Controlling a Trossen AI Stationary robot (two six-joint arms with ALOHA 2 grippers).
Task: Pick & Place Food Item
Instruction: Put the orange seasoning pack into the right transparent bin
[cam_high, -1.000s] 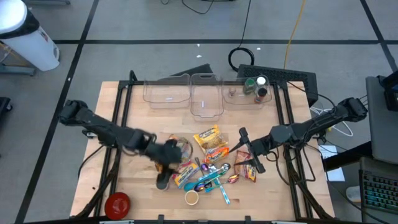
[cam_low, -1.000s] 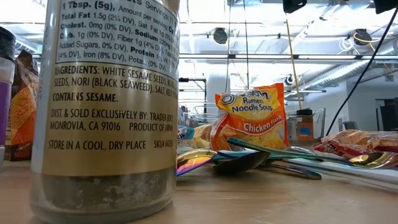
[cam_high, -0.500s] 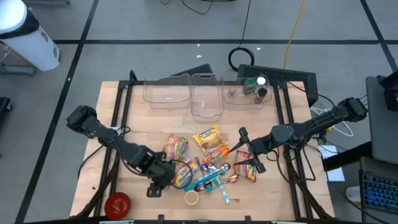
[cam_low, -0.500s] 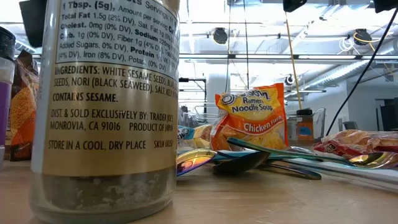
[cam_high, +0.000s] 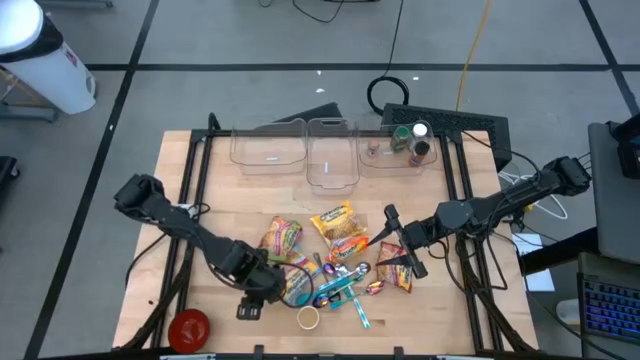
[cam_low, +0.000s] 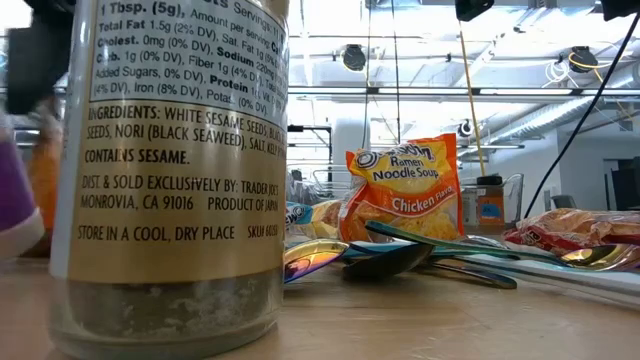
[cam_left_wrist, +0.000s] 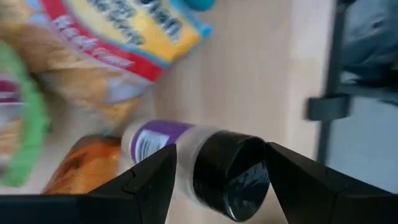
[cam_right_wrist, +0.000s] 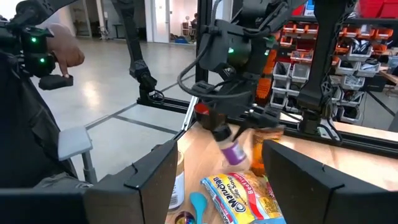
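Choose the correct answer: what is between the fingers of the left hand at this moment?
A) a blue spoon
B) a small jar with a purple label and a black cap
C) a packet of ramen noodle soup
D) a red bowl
B: in the left wrist view, the left hand has its fingers on both sides of the small jar with purple label and black cap; the right wrist view shows it tilted on the table.

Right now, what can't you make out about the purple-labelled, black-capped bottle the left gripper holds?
The purple-labelled black-capped bottle: label text blurred, left wrist view.
Low view: it is a smear beside the gold-labelled seasoning jar.
High view: the left gripper mostly covers it.
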